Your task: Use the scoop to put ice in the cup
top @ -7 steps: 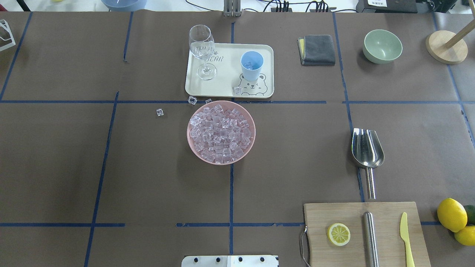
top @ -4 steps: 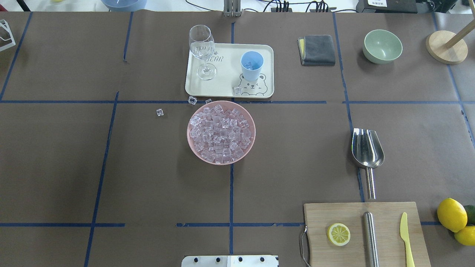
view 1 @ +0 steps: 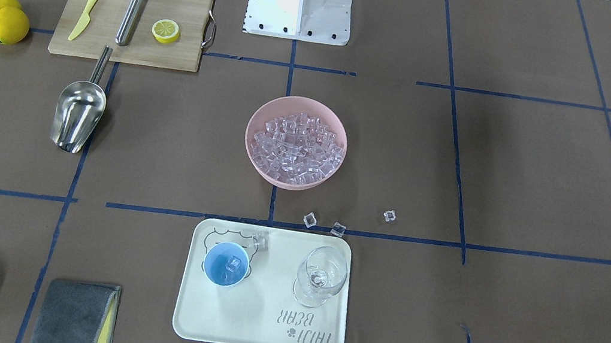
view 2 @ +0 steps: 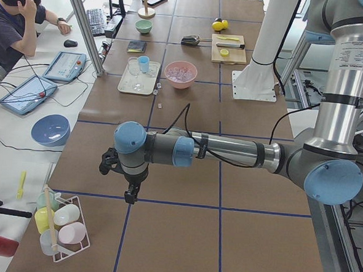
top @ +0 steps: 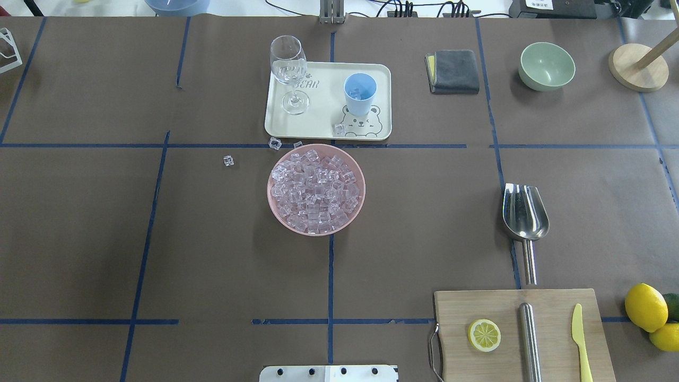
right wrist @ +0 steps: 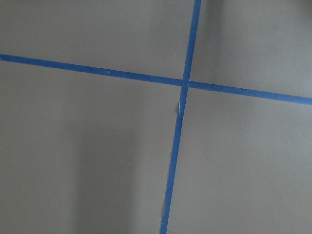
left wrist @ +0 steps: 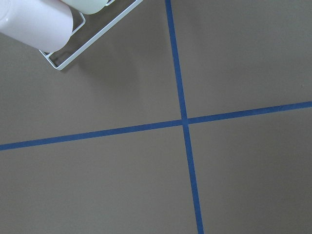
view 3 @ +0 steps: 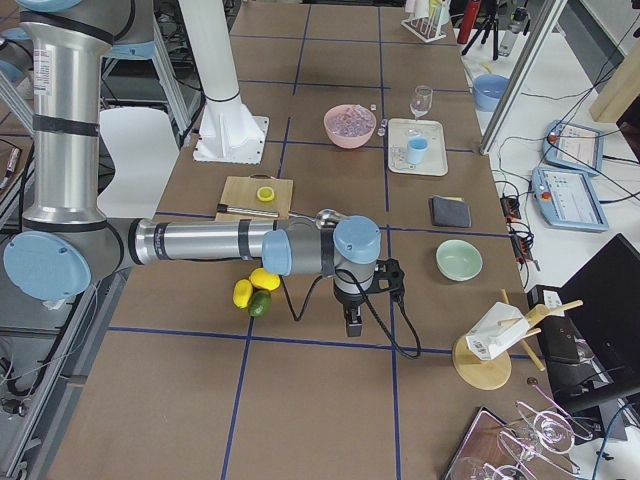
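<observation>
the ice (top: pixel 316 191) lies mostly heaped in the pink bowl (top: pixel 316 233) at the table's centre. a cube or two shows inside the cup (top: pixel 360 94), which stands upright on the cream tray (top: pixel 323 122) just beyond the bowl, beside the wine glass (top: pixel 289 71). one loose cube (top: pixel 338 129) rests on the tray by the cup's foot. two more lie on the paper between bowl and tray, and a stray cube (top: pixel 228 160) sits off to the robot's left. judgement: these are spills from tipping, since they lie scattered on the cup's side of the bowl.

the scoop (top: pixel 525 212) lies on the table well apart from the bowl, on the robot's right. its trough is empty and its handle points toward the robot, ending at the edge of the cutting board (top: pixel 461 307). nothing holds it. judgement: it is laid within the right arm's reach, handle presented for a grasp.

the left gripper (view 2: pixel 130 194) hangs over bare paper at the table's left end, and the right gripper (view 3: pixel 353 322) does so at the right end. both point down, far from the work. whether either is open or closed cannot be told, as the wrist views show only tape lines and, in the left one, a corner of the white cup rack. judgement: the arms are parked and no step is in hand.
</observation>
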Robot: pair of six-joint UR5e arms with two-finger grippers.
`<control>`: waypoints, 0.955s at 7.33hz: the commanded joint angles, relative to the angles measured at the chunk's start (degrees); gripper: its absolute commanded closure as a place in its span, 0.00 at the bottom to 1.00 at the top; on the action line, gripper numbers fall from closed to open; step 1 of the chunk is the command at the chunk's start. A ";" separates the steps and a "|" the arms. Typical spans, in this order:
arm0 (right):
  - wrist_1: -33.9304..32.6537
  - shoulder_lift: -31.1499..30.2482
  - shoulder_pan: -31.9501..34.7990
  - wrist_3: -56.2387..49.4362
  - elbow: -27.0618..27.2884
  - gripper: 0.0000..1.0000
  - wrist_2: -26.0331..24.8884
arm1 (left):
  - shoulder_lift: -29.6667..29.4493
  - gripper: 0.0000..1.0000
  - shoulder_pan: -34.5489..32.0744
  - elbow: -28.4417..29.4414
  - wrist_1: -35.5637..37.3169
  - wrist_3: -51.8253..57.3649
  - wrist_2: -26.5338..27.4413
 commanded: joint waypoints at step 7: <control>0.25 -0.56 0.00 -0.57 -0.51 0.00 0.61 | 0.27 0.00 0.19 -0.57 -0.17 0.23 -0.09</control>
